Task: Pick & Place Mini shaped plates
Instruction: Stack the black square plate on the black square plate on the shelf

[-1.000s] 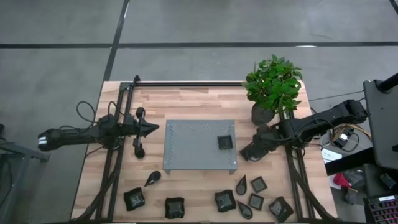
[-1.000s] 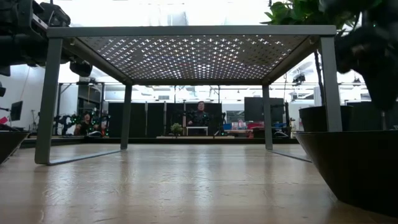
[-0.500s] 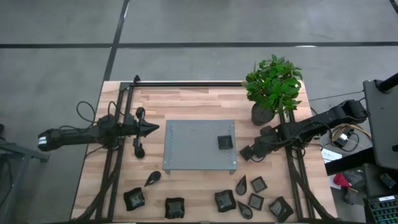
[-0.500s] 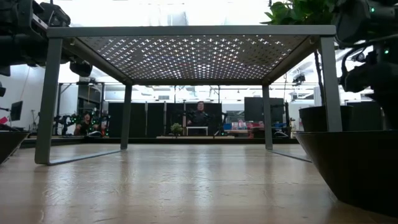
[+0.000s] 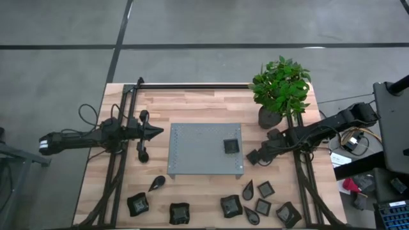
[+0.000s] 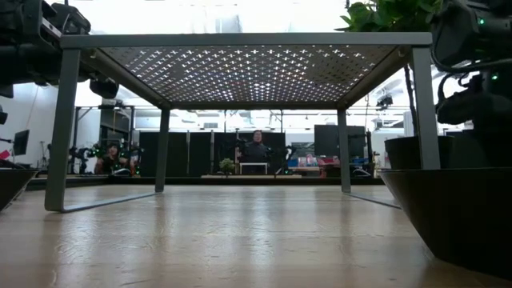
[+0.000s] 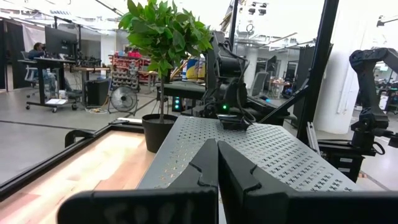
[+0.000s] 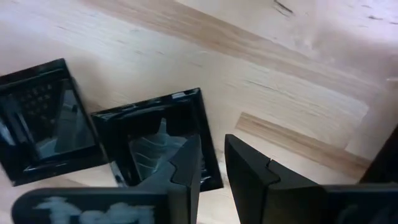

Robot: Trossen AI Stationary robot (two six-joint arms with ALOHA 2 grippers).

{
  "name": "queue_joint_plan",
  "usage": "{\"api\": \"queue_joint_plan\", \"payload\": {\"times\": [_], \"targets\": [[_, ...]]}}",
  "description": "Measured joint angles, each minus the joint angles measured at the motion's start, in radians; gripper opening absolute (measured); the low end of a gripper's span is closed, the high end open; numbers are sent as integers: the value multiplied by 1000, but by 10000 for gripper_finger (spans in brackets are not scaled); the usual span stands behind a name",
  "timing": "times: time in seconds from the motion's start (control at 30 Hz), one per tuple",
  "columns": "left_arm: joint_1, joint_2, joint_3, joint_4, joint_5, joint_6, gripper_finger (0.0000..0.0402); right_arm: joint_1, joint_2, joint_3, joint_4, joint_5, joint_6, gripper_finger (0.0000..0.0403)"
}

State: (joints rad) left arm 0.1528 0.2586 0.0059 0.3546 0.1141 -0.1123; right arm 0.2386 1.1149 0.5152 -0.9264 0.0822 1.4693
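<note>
Left gripper [image 5: 160, 132]: fingers pressed fully together, holding nothing – it waits above the tabletop just beside the left edge of the grey tray [image 5: 192, 153].
Grey tray: perforated, standing on legs in the middle of the tabletop [image 5: 192, 105].
Plate on tray [image 5: 231, 146]: one small dark square dish near the right edge of the tray.
Plates along the front edge: a teardrop plate [image 5: 156, 183] toward the front left corner, then wavy-edged plates [image 5: 138, 204] and [image 5: 179, 212] and [image 5: 231, 206].
Group toward the front right corner: small square plates [image 5: 266, 188], another teardrop [image 5: 248, 189], and a larger wavy-edged plate [image 5: 288, 214].
Right gripper [image 5: 254, 156]: just off the right edge of the tray, fingers a narrow gap apart and empty – its wrist view looks down on two glossy square plates [image 8: 158, 140] on the wood.
Green plant [image 5: 280, 86]: in a dark pot near the back right corner.
</note>
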Motion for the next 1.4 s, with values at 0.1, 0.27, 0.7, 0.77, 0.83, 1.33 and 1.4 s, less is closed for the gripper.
{"api": "queue_joint_plan", "payload": {"times": [0.1,0.27,0.7,0.77,0.83,1.33,1.4], "targets": [[0,0,0,0,0,0,0,0,0,-11,9,0,7,68],[0,0,0,0,0,0,0,0,0,-16,36,0,-3,68],[0,0,0,0,0,0,0,-1,0,-29,50,27,-16,68],[0,0,0,0,0,0,0,-1,0,-32,51,27,-14,68],[0,0,0,0,0,0,0,-1,0,-32,53,27,-14,68],[0,0,0,0,0,0,0,-1,0,-41,73,25,-29,67],[0,0,0,0,0,0,0,-1,0,-40,77,23,-30,62]]}}
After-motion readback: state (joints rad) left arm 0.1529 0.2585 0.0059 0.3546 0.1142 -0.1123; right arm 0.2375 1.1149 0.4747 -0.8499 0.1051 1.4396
